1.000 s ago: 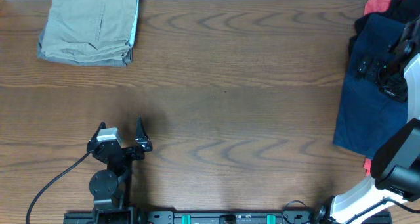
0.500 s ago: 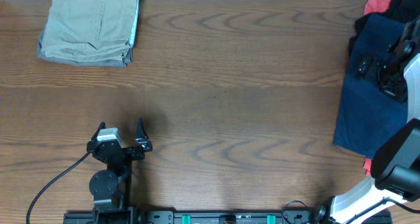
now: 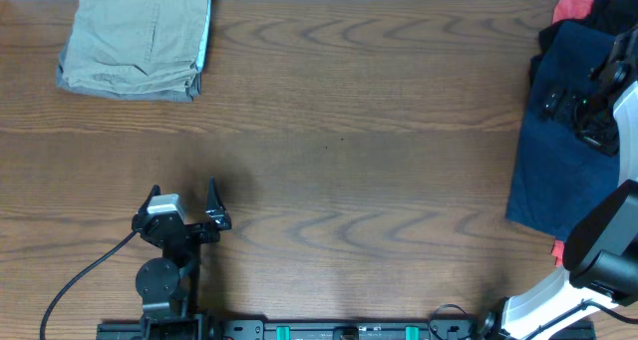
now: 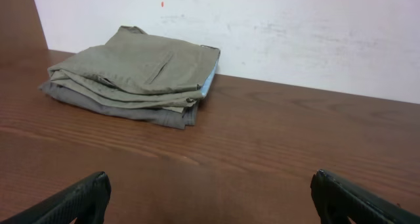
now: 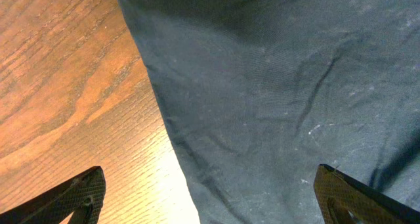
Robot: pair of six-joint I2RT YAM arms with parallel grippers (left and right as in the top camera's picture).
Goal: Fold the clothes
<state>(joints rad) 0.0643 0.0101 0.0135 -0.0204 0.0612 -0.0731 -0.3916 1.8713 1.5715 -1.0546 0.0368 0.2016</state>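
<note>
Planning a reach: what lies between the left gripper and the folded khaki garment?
Only bare table between left gripper and khaki garment; overhead and left wrist views show it.

Left arm (image 3: 159, 278): compact, folded low at the near left in the overhead view, wrist level and facing away from the base.
Left gripper (image 3: 182, 196): both fingers (image 4: 77, 199) spread wide, nothing held between them.
Right arm (image 3: 604, 246): rises from the near right corner and reaches forward along the right side, its white links partly cut off by the frame.
Right gripper (image 3: 575, 117): pointed downward, fingers (image 5: 76, 195) wide apart, nothing clamped.
</note>
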